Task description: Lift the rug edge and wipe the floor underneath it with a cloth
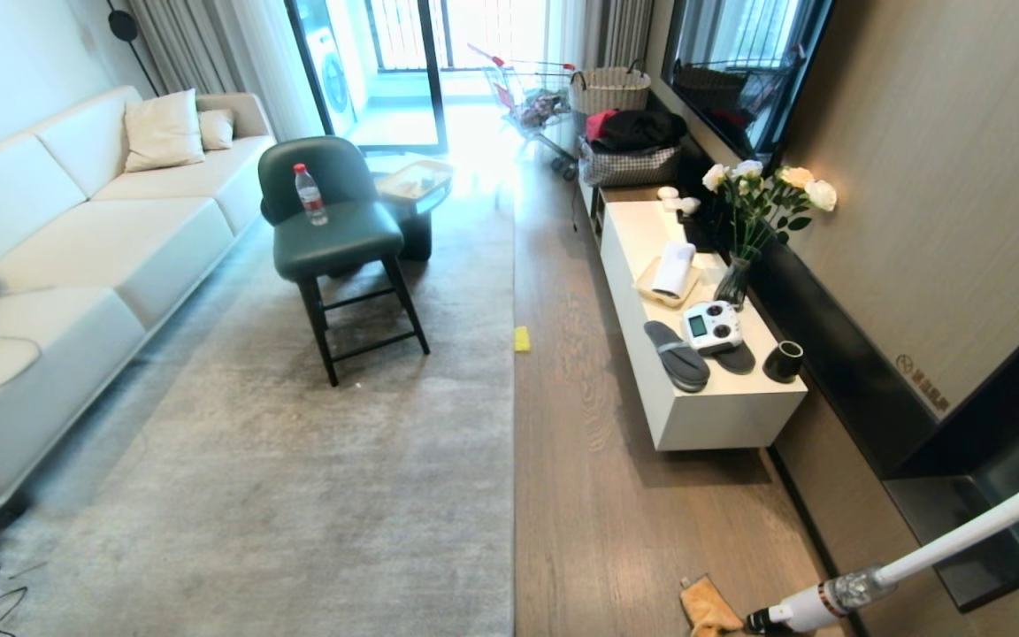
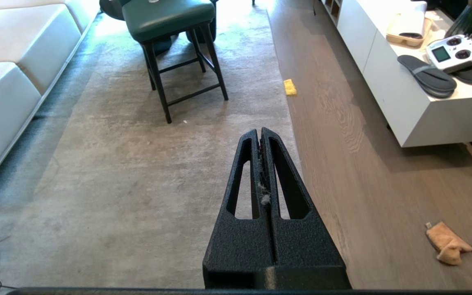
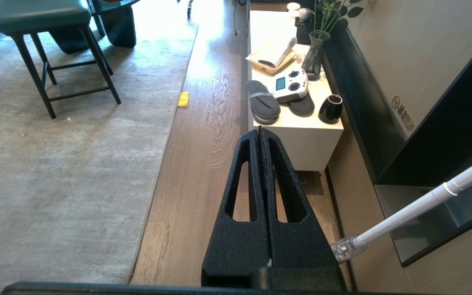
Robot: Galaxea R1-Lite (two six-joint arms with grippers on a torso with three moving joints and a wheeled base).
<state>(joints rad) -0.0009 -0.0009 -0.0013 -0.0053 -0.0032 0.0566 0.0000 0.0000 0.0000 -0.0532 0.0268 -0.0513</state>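
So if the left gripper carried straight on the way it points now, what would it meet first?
Most likely the rug. The left gripper, fingers shut and empty, is aimed forward and down over the rug's right-hand part, near its edge with the floor. Nothing stands between; depth is hard to judge, so the exact landing spot is uncertain.

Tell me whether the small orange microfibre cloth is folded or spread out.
Crumpled: the orange cloth lies bunched in loose folds on the wood floor.

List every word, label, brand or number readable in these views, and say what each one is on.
None can be read.
Gold logo with characters on the dark wall panel: too small to read.
Red label on the water bottle: too blurred to read.
Screen of the white remote controller: nothing legible.
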